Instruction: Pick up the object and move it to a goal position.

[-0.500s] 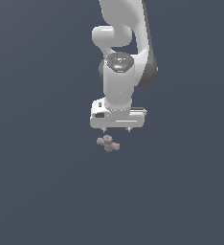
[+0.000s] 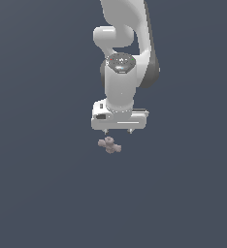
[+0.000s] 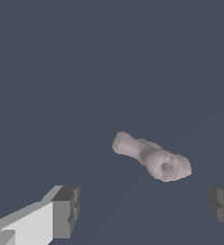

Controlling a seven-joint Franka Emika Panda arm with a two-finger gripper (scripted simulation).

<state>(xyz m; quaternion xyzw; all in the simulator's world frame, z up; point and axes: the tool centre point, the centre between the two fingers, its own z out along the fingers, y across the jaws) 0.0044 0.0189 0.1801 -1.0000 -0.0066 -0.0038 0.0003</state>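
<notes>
A: Exterior view, from its left to its right?
B: Bare dark blue-grey table on its left. Then, just short of centre, small pinkish-grey cross-shaped piece, lumpy, with stubby rounded arms. On its right, more bare table.

A: Above the piece?
B: White hand, at about 1 o'clock from the piece, with the white arm rising from it toward 12 o'clock and out of the picture.

A: Touching?
B: No. Two short finger tips poking down from the hand's wide white body, with a gap of table showing between tips and piece. Piece narrower than the hand's body.

A: Piece resting on the table or held up?
B: Cannot tell from the exterior view; no clear shadow. Nothing gripping it, at any rate.

A: Wrist view?
B: One finger, white with a dark grey pad, low at one side. Piece in the middle, between the two fingers and well clear of both. Seen here as a lumpy bar with a rounded arm end facing the camera. Other dark finger pad at the far edge, partly cut off.

A: State of the hand?
B: Spread wide, about as wide as the piece is long. Empty, holding nothing.
</notes>
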